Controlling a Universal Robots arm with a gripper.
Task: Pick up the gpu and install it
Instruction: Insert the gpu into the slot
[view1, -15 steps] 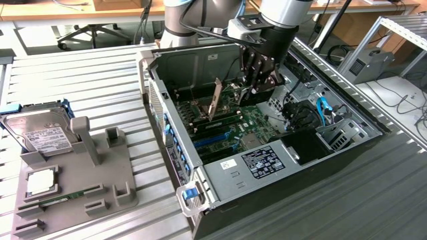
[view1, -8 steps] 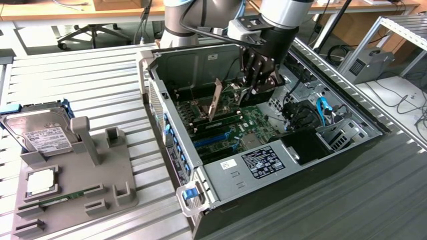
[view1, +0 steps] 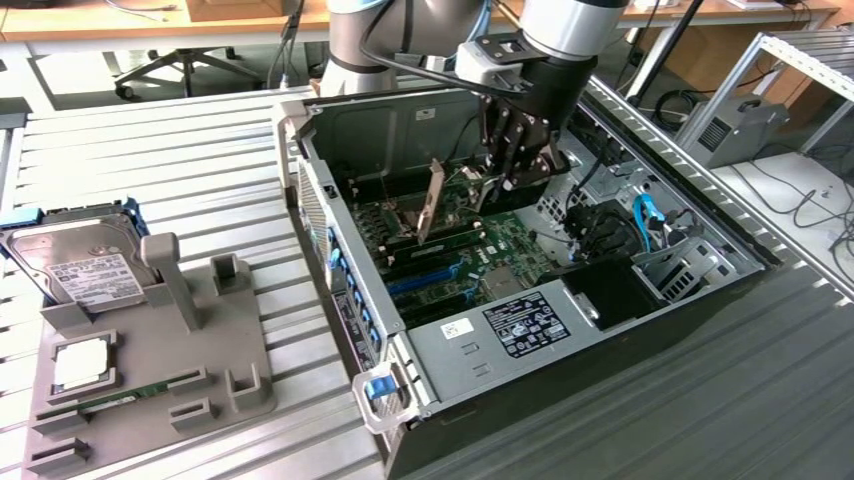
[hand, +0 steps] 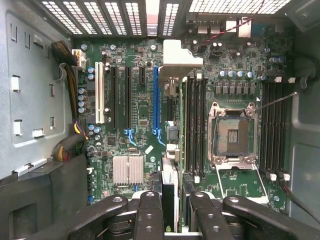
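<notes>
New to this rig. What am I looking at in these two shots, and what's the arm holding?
It is one grey robot arm with a black fingered gripper. One picture comes from a camera off the arm, the other from one on its wrist, looking down past the fingers. On the slatted metal table stand an open computer case and, at the exterior view's left, a grey holder tray with a silver boxy hard drive. The gripper appears closed on the gpu, a thin dark card seen edge-on, above the green motherboard.
</notes>
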